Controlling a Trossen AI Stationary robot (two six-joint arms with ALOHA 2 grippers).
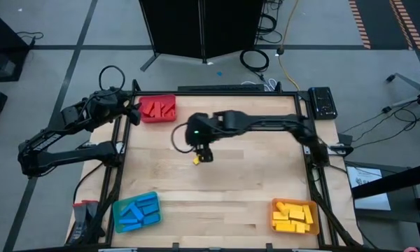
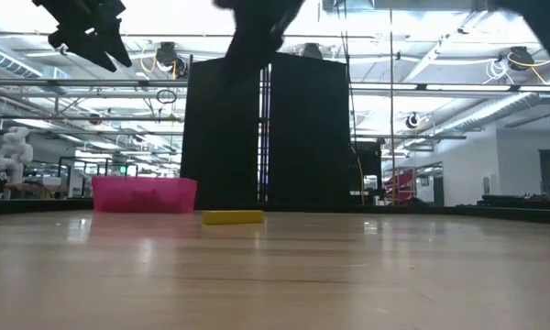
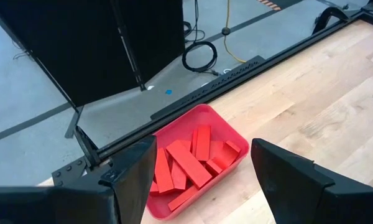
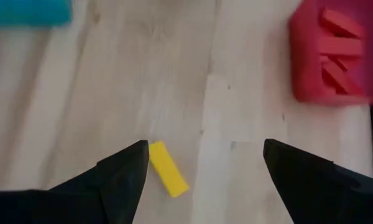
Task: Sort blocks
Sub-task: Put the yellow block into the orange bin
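The right pincer (image 1: 204, 155) hangs with jaws apart over mid-desk (image 1: 252, 182), empty, just beside a lone yellow block (image 4: 168, 169) lying flat on the wood. The left pincer (image 3: 202, 186), also apart and empty, hovers above the red tray (image 1: 157, 108) of red blocks (image 3: 186, 163). Blue blocks (image 1: 138, 210) fill the blue tray (image 1: 117, 218); yellow blocks (image 1: 294, 213) fill the orange tray (image 1: 313, 215).

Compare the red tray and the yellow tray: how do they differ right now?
The red tray sits at the table's far left corner, the yellow tray at the near right. The red tray holds red blocks, the yellow tray yellow blocks. The open left gripper hovers by the red tray; no gripper is near the yellow tray. Both are small open trays holding blocks of their own colour.
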